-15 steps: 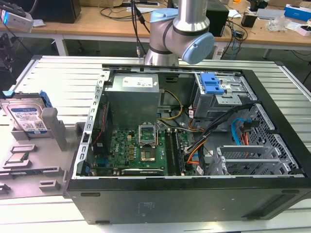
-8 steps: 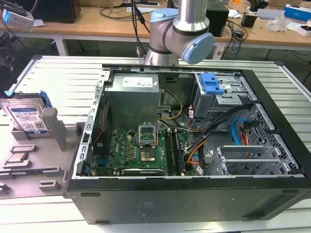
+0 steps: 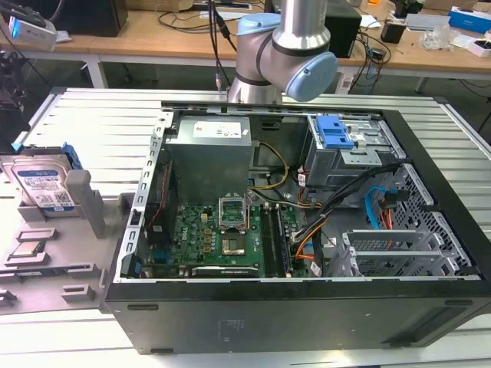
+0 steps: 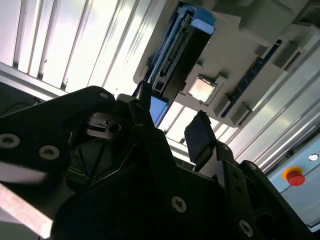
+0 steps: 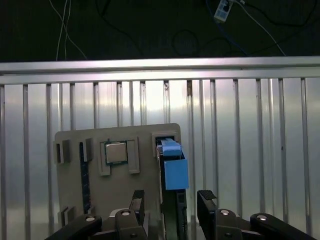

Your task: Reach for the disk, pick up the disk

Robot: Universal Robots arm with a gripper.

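The disk (image 3: pixel 42 185) is a silver drive with a white-and-blue label and a blue bracket. It stands on edge in a slot of the grey fixture plate (image 3: pixel 84 272) at the exterior view's left. In both wrist views I see it edge-on, disk (image 5: pixel 172 167) and disk (image 4: pixel 176 52), with its blue bracket end toward the camera. My gripper (image 5: pixel 172 201) is open, its two black fingers (image 5: pixel 138 200) spread to either side of the disk's line. It is apart from the disk and holds nothing. The gripper (image 4: pixel 172 122) has the drive beyond its fingertips.
A small square CPU chip (image 5: pixel 116 152) lies in a pocket of the plate beside the disk. An open computer case (image 3: pixel 291 230) takes up the middle of the ribbed metal table (image 3: pixel 92 115). A red button (image 4: pixel 295 176) sits past the plate.
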